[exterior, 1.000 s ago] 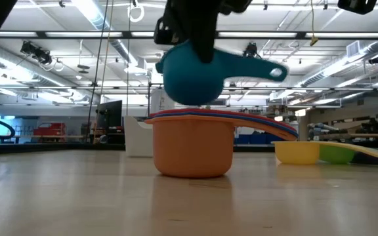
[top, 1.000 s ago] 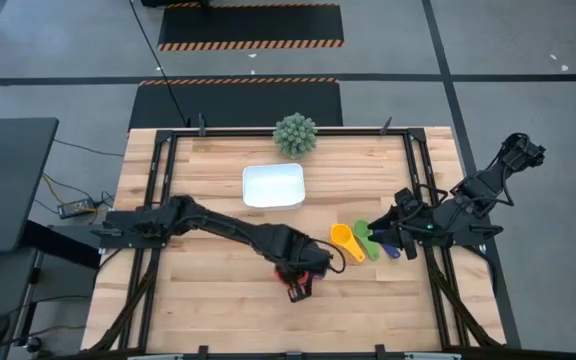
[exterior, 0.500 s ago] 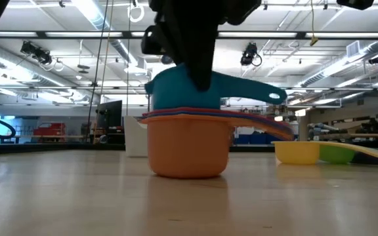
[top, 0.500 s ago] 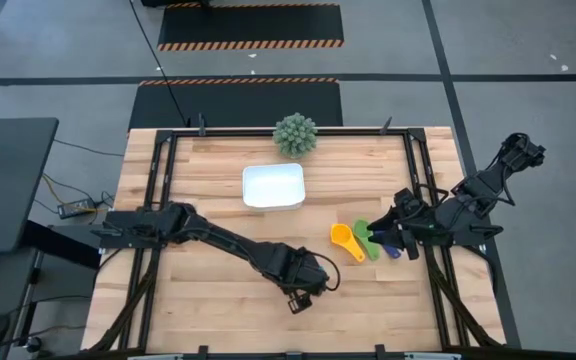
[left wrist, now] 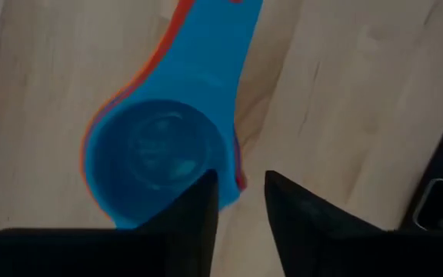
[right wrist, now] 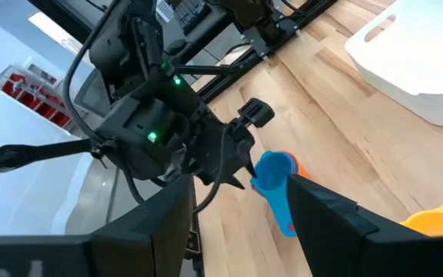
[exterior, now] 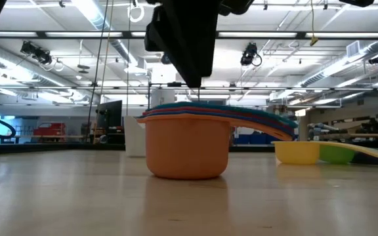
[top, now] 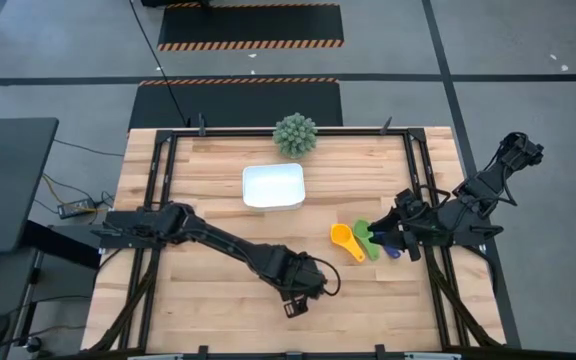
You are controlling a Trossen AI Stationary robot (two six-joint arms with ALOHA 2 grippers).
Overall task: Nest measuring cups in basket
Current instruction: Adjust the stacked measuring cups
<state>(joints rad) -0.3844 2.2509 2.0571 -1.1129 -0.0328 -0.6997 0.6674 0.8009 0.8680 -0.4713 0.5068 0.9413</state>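
- Left pincer (left wrist: 237, 201) hangs right over the nested stack (exterior: 188, 145) at the near-middle of the worktop (top: 198, 310); fingers (left wrist: 194, 208) sit slightly apart w/ nothing clamped, one at the teal cup (left wrist: 156, 158) rim.
- Stack: orange cup (exterior: 188, 147) at the base, red + blue rims layered above, teal on top; handles fanned to one side. Teal looks seated flush from the low view.
- Stack stands on bare wood, well apart from the basket (top: 273, 186), which sits at the far-middle just in front of the spiky green ball plant (top: 295, 134).
- Right pincer (right wrist: 237, 231) waits at the right side near the yellow cup (top: 345, 240), green cup (top: 365, 238) and dark purple-blue cup (top: 392, 250); fingers apart, holding nothing.
- Step in hand (judgement): releasing teal into the stack. To do it well: lift straight up, no sideways drag, or the finger could catch the rim and tip the stack.
- Next probably the yellow cup; keep handles aligned w/ the fan so it drops fully in.
- Risk: light plastic, the stack may slide on the wood if nudged.
- Basket holds no cups yet, so the stack will have to go in later.
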